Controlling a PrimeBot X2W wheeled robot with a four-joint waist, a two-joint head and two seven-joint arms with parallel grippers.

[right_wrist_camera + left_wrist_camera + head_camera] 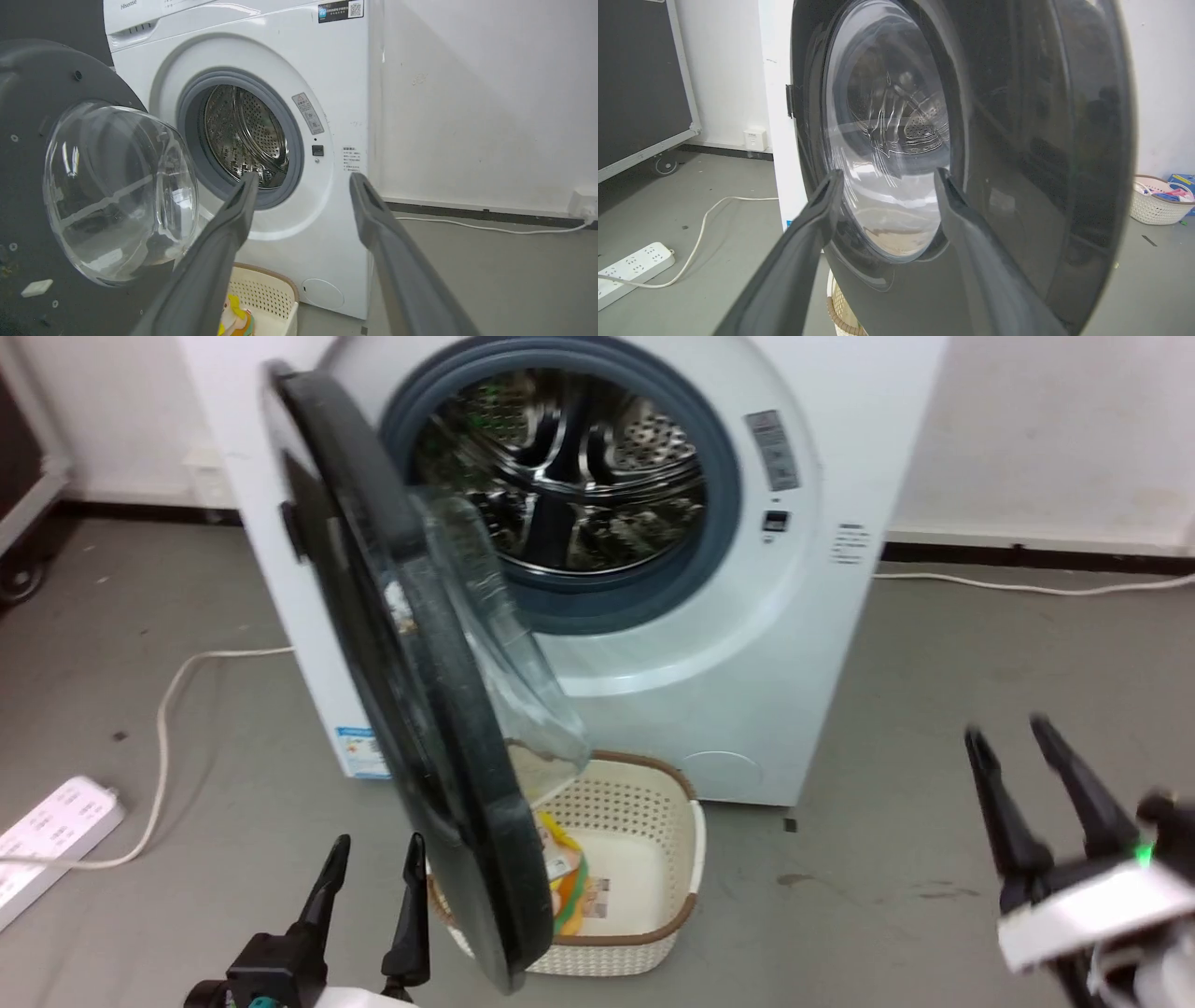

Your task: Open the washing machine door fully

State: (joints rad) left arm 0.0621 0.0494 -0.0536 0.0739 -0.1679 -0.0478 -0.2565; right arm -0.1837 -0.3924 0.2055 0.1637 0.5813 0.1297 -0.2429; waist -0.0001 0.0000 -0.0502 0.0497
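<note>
The white washing machine (728, 644) stands ahead with its steel drum uncovered. Its black round door (392, 644) hangs on the left hinge, swung out toward me about edge-on, the clear glass bowl facing the mouth. In the left wrist view the door (1041, 140) looms close, its outer face turned to the camera. The right wrist view sees the door (28, 84) from its inner side, beside the washing machine (336, 70). My left gripper (378, 859) is open, just left of the door's lower edge, holding nothing; its fingers (822, 210) frame the glass. My right gripper (1008, 737) is open, far right of the machine.
A cream perforated basket (653, 803) with a yellow item sits on the floor under the door. A white power strip (51, 835) and cable lie at the left. Another cable (1027, 586) runs along the right wall. A second basket (1155, 207) stands at the right.
</note>
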